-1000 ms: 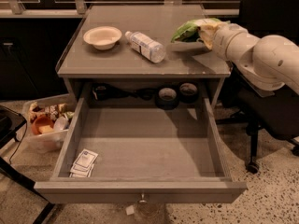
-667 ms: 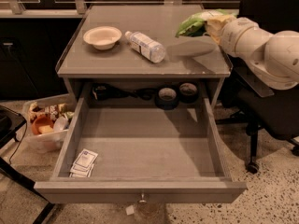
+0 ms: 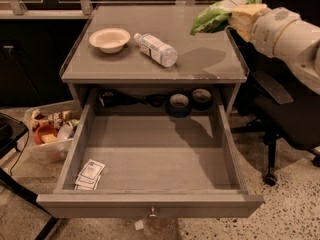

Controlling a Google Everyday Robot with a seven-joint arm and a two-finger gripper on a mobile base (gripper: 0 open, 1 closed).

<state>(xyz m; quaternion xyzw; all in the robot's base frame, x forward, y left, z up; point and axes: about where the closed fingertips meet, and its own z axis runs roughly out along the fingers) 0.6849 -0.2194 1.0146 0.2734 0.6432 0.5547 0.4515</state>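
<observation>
My gripper (image 3: 235, 15) hangs above the right rear part of the grey desk top (image 3: 200, 59), shut on a green chip bag (image 3: 215, 15) lifted clear of the surface. The bag's shadow falls on the top below it. To the left, a clear water bottle (image 3: 156, 49) lies on its side, and a shallow cream bowl (image 3: 109, 38) stands further left. Below the top, the drawer (image 3: 150, 159) is pulled fully open, with small white packets (image 3: 89, 175) in its front left corner.
Two tape rolls (image 3: 190, 102) and cables sit at the back of the drawer. A clear bin of snacks (image 3: 50, 134) stands on the floor at the left. A black office chair (image 3: 285, 114) is at the right, under my arm.
My gripper has risen with the green chip bag, lifting it off the desk top and carrying it up and to the right.
</observation>
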